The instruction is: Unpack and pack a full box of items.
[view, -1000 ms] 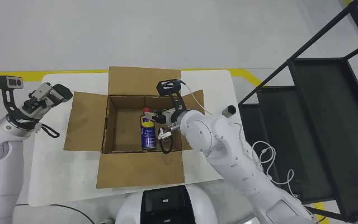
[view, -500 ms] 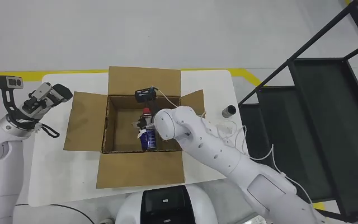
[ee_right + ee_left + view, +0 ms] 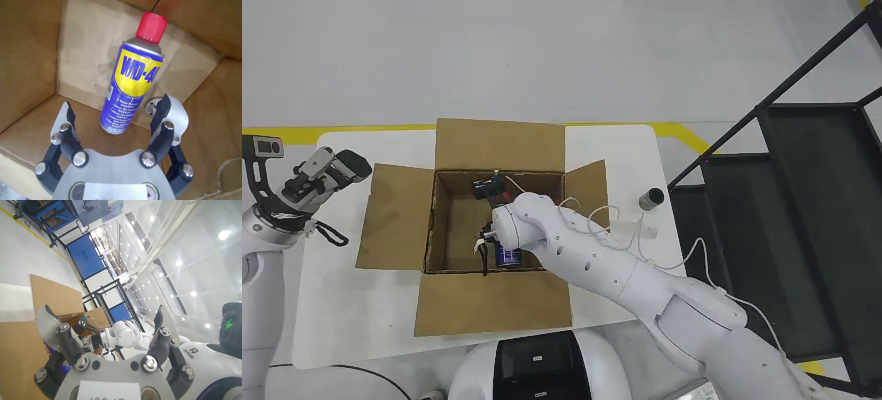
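An open cardboard box sits mid-table with its flaps spread. A blue and yellow spray can with a red cap lies on the box floor, its lower end showing past my right arm as the can. My right gripper is down inside the box, open, with its fingers on either side of the can's bottom end and not touching it. That gripper sits mostly under its own arm. My left gripper is held open and empty off the box's left side, seen close as the gripper.
A small grey cylinder stands on the table right of the box. A small round metal piece lies on the box floor behind one right finger. A black shelf rack stands to the right. The box flap stands near the left gripper.
My right arm has swung from the box's right wall leftward across the box and lowered over the spray can. The left arm and the can have stayed put.
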Controlling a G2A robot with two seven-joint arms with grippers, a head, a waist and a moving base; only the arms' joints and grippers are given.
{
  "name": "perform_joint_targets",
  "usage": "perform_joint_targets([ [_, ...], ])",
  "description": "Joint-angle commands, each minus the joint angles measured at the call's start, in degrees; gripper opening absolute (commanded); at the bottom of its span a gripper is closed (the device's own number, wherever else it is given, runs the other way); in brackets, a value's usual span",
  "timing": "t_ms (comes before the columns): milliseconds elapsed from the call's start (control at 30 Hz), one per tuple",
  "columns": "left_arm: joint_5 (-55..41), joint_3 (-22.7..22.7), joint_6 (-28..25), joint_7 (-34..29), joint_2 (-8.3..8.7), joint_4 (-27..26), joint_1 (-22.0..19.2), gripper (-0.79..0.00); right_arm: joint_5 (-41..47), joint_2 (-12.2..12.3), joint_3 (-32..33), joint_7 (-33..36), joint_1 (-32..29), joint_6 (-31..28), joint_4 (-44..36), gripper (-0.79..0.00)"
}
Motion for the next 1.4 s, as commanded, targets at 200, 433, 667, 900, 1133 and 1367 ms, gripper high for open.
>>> perform_joint_targets([
  [200,0.0,0.0,0.0,0.0,0.0,0.0,0.0,0.0,2.48,-2.84,-1.02,-2.9,1.43,-0.81,7.57,0.0],
  [433,0.0,0.0,0.0,0.0,0.0,0.0,0.0,0.0,4.52,-5.36,-1.78,-5.51,2.45,-2.16,13.69,0.0],
  [667,0.0,0.0,0.0,0.0,0.0,0.0,0.0,0.0,5.73,-7.45,-2.07,-7.13,3.62,-3.2,18.33,-0.425],
  [900,0.0,0.0,0.0,0.0,0.0,0.0,0.0,0.0,5.44,-8.99,-2.11,-7.99,4.65,-3.16,20.81,-0.785],
  [1133,0.0,0.0,0.0,0.0,0.0,0.0,0.0,0.0,1.17,-8.56,-1.46,-6.79,5.08,-0.19,14.68,-0.785],
  [1367,0.0,0.0,0.0,0.0,0.0,0.0,0.0,0.0,-6.57,-4.51,3.07,-2.08,1.3,1.7,-1.43,-0.785],
])
